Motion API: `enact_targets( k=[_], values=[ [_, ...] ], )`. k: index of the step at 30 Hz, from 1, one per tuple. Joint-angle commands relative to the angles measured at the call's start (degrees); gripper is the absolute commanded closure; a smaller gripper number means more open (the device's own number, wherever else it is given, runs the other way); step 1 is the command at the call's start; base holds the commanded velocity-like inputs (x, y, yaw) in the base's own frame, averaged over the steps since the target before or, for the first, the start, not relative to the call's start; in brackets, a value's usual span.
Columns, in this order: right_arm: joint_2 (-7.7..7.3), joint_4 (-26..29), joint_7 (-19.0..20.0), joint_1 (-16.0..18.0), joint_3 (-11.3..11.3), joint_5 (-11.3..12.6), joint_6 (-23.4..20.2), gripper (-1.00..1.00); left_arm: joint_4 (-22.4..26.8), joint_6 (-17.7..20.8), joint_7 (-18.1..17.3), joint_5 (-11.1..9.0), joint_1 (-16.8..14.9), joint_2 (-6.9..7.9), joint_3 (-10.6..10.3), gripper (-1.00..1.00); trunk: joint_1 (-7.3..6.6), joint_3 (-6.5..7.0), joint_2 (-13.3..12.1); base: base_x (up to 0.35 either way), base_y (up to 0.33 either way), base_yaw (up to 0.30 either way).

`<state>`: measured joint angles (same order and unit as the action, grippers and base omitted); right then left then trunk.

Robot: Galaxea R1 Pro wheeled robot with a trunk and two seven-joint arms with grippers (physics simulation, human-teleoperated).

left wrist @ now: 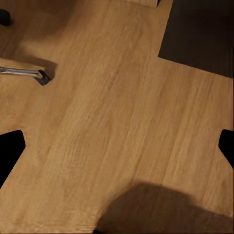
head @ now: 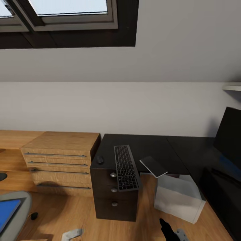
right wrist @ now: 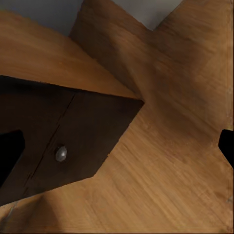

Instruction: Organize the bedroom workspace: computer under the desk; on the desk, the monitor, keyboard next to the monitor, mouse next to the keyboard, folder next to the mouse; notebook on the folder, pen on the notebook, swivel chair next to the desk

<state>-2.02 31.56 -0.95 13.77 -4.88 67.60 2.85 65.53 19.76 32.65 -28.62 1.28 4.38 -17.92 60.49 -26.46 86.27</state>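
left fingers (left wrist: pixel 12 151) spread wide over floor — empty | right fingers (right wrist: pixel 9 156) likely wide, empty | keyboard (head: pixel 126 167) overhangs bench (head: pixel 150 144) front edge

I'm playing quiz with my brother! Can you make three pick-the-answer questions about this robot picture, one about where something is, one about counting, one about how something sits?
1. Where is the mouse?
A. On the desk, left of the keyboard
B. On the floor
C. On the wood chest

2. How many round silver knobs show on the desk's drawers?
A. One
B. Three
C. Five

3. How does the notebook sit?
A. Wholly on the desk
B. Poking out past the desk's edge
C. Under the keyboard

Answers: 1 A, it lies beside the keyboard's left side. 2 B, three in a column. 3 B, its corner overhangs the computer.
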Motion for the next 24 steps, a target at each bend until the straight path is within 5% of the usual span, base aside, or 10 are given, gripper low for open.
enact_targets(
  k=[1,7,8,11,12,15,24],
  values=[
    [0.12,-0.3,-0.1,0.0,-0.5,-0.9,1.2,-1.0,-1.2,-0.4,0.5,-0.4,0.0,0.05,-0.2,-1.0,-0.23,0.14,-0.4,0.0,0.0,0.0],
    [2.3,-3.6,-0.1,0.0,-0.6,-11.5,10.1,-1.0,-11.3,-7.5,0.3,-0.3,0.0,-0.17,-0.3,-1.0,-1.54,1.22,-2.8,0.0,0.0,0.0],
    [3.4,-5.6,-0.1,0.0,-1.0,-15.2,12.9,-1.0,-13.1,-9.8,0.1,-0.3,0.0,-0.33,-0.3,-1.0,-1.76,1.4,-3.2,0.0,0.0,0.0],
    [5.38,-8.8,-0.2,0.0,-1.6,-21.4,17.0,-1.0,-14.8,-12.4,-0.2,-0.3,0.0,-0.62,-0.3,-1.0,-2.42,1.94,-4.4,0.0,0.0,0.0],
    [6.33,-10.7,-0.3,0.0,-1.8,-25.6,19.8,-1.0,-15.6,-13.4,-0.4,-0.3,0.0,-0.74,-0.4,-1.0,-2.64,2.12,-4.8,0.0,0.0,0.0],
    [7.32,-13.2,-0.4,0.0,-2.1,-32.4,24.7,-1.0,-17.1,-14.5,-1.0,-0.4,0.0,-0.87,-0.4,-1.0,-3.3,2.65,-6.0,0.0,0.0,0.0],
    [7.97,-17.3,-0.5,0.0,-3.4,-42.1,29.1,-1.0,-25.2,-15.3,-8.5,-0.6,0.1,-0.87,-0.2,-1.0,-5.28,4.27,-9.6,0.0,0.0,0.0]
  ],
)
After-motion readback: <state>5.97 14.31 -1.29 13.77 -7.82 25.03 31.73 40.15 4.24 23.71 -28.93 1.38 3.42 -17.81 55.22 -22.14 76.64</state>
